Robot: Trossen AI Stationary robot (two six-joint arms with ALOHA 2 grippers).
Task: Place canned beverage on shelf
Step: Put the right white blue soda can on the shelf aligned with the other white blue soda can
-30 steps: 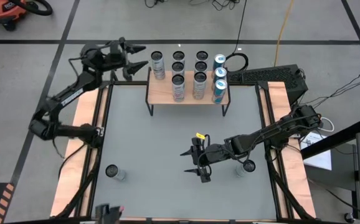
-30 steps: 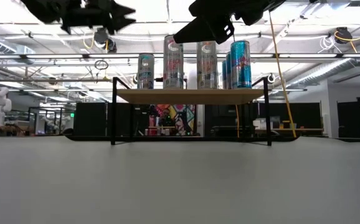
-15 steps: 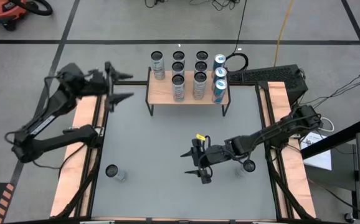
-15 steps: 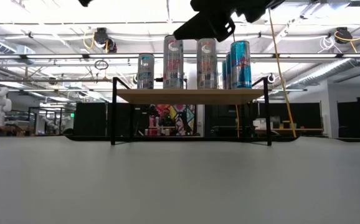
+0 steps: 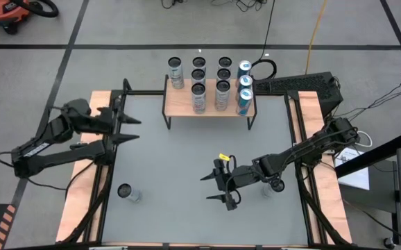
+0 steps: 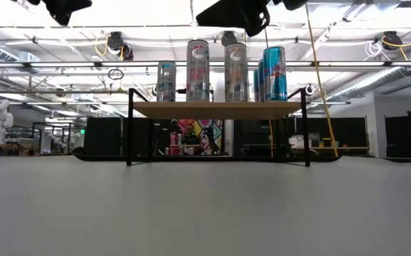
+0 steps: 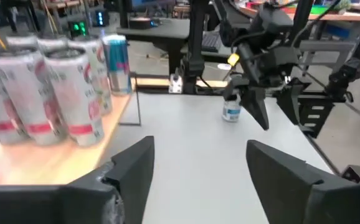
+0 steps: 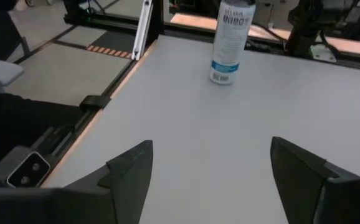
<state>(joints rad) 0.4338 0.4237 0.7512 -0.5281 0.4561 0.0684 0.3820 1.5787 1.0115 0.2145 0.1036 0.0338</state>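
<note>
Well ahead of the right gripper's (image 8: pixel 208 165) open fingers (image 8: pixel 130 168), an upright can (image 8: pixel 230 40).

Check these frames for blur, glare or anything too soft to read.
Left wrist view: the cans on the shelf are smeared, labels unreadable. Right wrist view: the lone can on the table is soft, its print illegible. Low view: backlit by ceiling lights, the arms show only as silhouettes. High view: even light, no glare.
</note>
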